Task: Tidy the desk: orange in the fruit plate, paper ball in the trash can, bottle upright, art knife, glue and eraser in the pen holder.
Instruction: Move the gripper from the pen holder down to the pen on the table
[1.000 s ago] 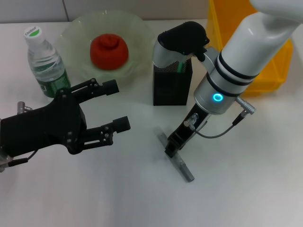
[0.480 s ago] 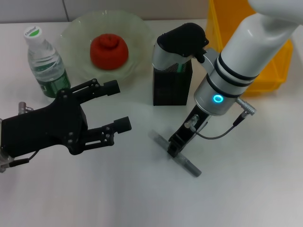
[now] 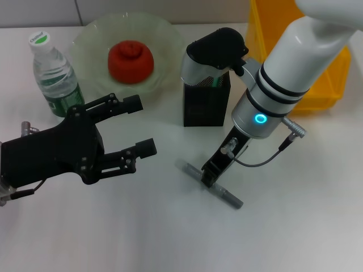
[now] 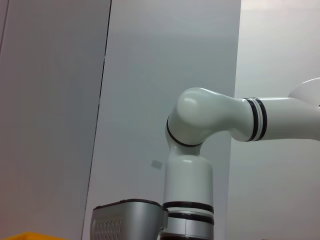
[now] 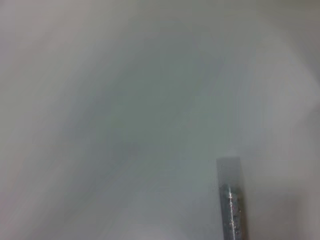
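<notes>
A: Since a second ago the knife (image 3: 211,185) has swung round on the table (image 3: 295,226): it lay steep, far end pointing toward the robot, and now lies flatter, more across. The right gripper (image 3: 209,177) sits at about the same spot over it.

B: Does the right have it?

A: Fingers are down on the middle of the knife, looks clamped across the shaft. It appears to be on or just off the table; can't tell which. The wrist view shows only one grey end of it over blurred white surface.

B: The left?

A: Left gripper (image 3: 139,126) hangs over the near-left of the table, fingers spread, holding nothing. Idle.

B: Everything else?

A: Orange (image 3: 130,61) is in the plate (image 3: 164,34), bottle (image 3: 54,76) upright at far left. Holder (image 3: 205,102) stands just beyond the knife, something green already poking out of it. Bin (image 3: 266,34) at far right. No paper ball, glue or eraser visible on the table.

B: Handling?

A: My guess: a thin, rigid, light stick with a smooth casing. It pivots easily in a narrow pinch, which fits the swing. Mid-length grip is good for balance, but it has to go into the holder end-first, so it needs tipping upright. Squeeze firmly and move slowly, or it will twist. The holder mouth is small and the right arm's elbow housing partly covers it.
</notes>
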Controlling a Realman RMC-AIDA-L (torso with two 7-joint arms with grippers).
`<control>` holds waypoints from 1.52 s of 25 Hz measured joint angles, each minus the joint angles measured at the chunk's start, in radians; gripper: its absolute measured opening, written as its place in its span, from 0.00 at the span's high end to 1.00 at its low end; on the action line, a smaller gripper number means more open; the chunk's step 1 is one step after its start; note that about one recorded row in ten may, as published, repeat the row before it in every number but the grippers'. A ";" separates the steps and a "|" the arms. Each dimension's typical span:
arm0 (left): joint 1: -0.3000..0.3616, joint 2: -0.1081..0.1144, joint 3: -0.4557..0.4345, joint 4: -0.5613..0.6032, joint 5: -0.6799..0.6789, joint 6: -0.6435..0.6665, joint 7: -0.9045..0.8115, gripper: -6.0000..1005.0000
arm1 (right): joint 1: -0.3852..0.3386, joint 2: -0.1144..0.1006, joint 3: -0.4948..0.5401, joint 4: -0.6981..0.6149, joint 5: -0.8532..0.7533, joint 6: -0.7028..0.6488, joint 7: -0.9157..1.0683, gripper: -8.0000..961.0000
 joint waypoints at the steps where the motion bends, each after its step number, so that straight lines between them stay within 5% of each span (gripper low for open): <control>1: 0.000 0.000 0.000 0.000 0.000 0.000 0.000 0.20 | 0.000 0.000 0.000 0.000 0.000 0.000 -0.001 0.87; 27: -0.006 0.000 -0.001 0.000 0.000 -0.008 0.000 0.20 | -0.023 -0.008 0.042 -0.072 -0.009 -0.052 -0.008 0.85; 32: -0.009 0.000 0.000 0.000 0.000 -0.009 0.000 0.20 | -0.022 -0.003 0.035 -0.072 -0.009 -0.048 -0.008 0.66; 38: -0.009 0.000 0.000 0.000 0.000 -0.009 0.000 0.20 | -0.023 -0.001 0.028 -0.052 -0.009 -0.038 -0.008 0.62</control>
